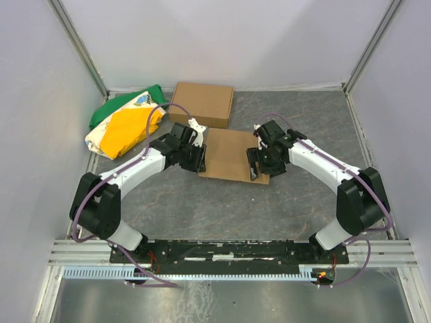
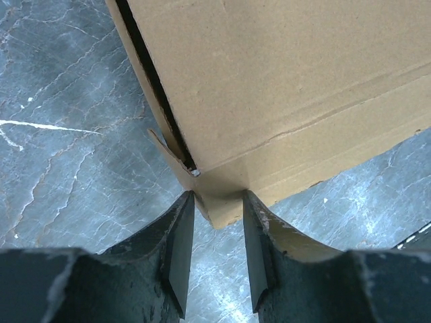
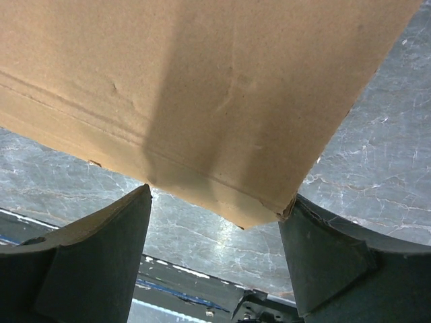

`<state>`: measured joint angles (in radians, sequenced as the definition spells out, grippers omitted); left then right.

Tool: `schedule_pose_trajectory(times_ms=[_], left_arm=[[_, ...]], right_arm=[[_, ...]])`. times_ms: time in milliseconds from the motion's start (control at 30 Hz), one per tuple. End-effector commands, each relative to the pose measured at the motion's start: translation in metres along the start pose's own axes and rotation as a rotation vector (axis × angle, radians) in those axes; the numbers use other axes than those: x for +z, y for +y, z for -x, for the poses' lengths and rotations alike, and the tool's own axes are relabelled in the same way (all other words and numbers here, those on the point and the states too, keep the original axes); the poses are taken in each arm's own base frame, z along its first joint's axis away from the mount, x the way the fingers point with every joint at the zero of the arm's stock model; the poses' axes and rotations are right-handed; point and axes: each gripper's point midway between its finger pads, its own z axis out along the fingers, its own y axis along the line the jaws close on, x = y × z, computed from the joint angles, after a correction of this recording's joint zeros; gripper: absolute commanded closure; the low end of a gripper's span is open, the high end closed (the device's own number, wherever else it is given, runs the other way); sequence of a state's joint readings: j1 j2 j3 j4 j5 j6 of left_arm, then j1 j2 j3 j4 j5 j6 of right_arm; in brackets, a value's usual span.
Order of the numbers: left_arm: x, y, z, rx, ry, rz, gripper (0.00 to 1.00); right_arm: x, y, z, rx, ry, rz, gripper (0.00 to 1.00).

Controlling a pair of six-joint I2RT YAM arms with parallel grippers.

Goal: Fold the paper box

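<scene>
Left gripper [image 2: 217,198] pinching paper box [image 2: 289,81] corner, right gripper [image 3: 219,196] spread wide astride another corner, plain brown cardboard

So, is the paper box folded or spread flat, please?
Folded: the paper box has one layer over another, a dark gap between.
</scene>
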<state>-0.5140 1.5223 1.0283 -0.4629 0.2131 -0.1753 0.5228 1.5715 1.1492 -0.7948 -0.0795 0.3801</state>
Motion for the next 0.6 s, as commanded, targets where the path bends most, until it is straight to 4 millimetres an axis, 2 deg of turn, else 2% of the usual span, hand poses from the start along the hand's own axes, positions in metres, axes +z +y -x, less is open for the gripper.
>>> schedule_pose_trajectory(times_ms=[0,167,300,500,567], left_arm=[[-0.015,-0.017,0.024,-0.009,-0.063,-0.072,0.59],[-0.019,-0.016,0.026,-0.012,-0.070,-0.081,0.59],[-0.021,-0.015,0.026,-0.024,-0.069,-0.092,0.59],[-0.021,-0.017,0.027,-0.034,-0.063,-0.118,0.60],[-0.021,-0.014,0.027,-0.036,-0.065,-0.102,0.59]], right_arm=[[-0.010,0.006,-0.005,-0.011,0.004,0.054,0.18],[-0.009,0.001,-0.014,-0.017,0.034,0.047,0.17],[-0.012,0.000,-0.015,-0.006,0.032,0.042,0.17],[-0.012,0.007,-0.017,0.003,0.044,0.080,0.18],[-0.013,0.003,-0.016,0.008,0.034,0.057,0.18]])
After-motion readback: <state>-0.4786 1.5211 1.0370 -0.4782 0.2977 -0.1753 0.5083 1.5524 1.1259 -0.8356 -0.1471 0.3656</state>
